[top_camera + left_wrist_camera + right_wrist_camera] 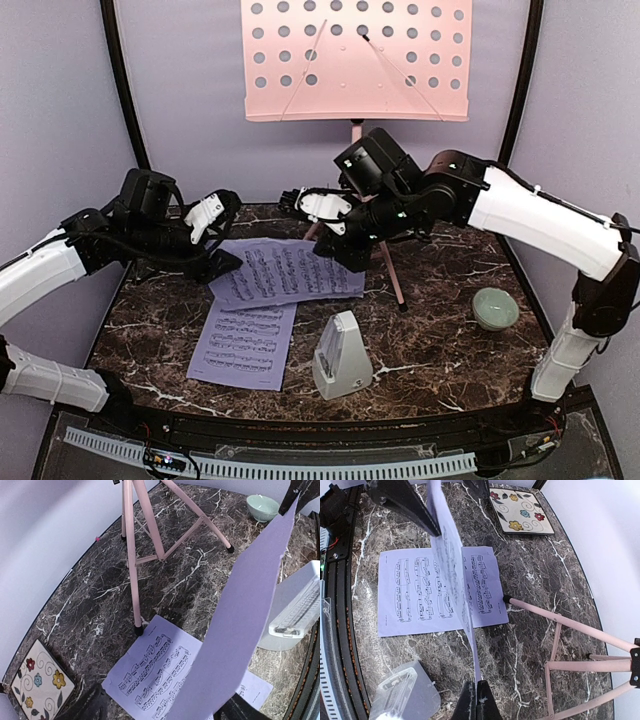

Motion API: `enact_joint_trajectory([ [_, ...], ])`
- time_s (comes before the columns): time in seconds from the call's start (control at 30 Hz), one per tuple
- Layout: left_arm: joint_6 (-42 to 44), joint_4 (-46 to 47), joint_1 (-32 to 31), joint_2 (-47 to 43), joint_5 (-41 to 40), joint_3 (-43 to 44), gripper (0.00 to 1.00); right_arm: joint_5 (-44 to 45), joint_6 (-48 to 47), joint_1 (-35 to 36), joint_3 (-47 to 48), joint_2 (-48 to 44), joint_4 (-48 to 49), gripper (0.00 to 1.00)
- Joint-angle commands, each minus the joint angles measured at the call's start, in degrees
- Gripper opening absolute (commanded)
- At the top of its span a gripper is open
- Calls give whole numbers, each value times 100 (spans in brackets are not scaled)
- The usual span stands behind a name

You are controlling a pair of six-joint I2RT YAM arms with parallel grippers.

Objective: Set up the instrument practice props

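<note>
The pink music stand has its perforated desk (350, 60) high at the back and its tripod legs (145, 535) on the marble table. My right gripper (479, 692) is shut on the edge of a lavender sheet-music page (290, 270) and holds it raised and edge-on above the table. My left gripper (228, 235) is open, its fingers (405, 500) on either side of the page's far end. A second page (245, 345) lies flat below, also in the left wrist view (155, 670). The grey-white metronome (340, 355) stands upright near the front.
A pale green bowl (495, 307) sits at the right. A floral coaster (42, 685) lies at the left by the wall, under my left arm. The stand's legs (560, 625) spread behind the pages. Purple walls close in the table.
</note>
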Motion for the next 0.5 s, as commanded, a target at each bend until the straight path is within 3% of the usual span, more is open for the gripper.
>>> enact_joint_trajectory([
  [0.0, -731, 887, 174, -523, 546, -547, 73, 198, 9, -13, -238, -581, 415, 0],
  [0.23, -1092, 1553, 457, -698, 1078, -1016, 64, 150, -49, -110, -487, -1032, 547, 0],
  [0.4, -1258, 1851, 500, -681, 1048, -1034, 49, -58, -75, -146, -782, -1334, 609, 0],
  [0.47, -1320, 2100, 500, -711, 1202, -1036, 38, -122, -34, -166, -878, -1434, 653, 0],
])
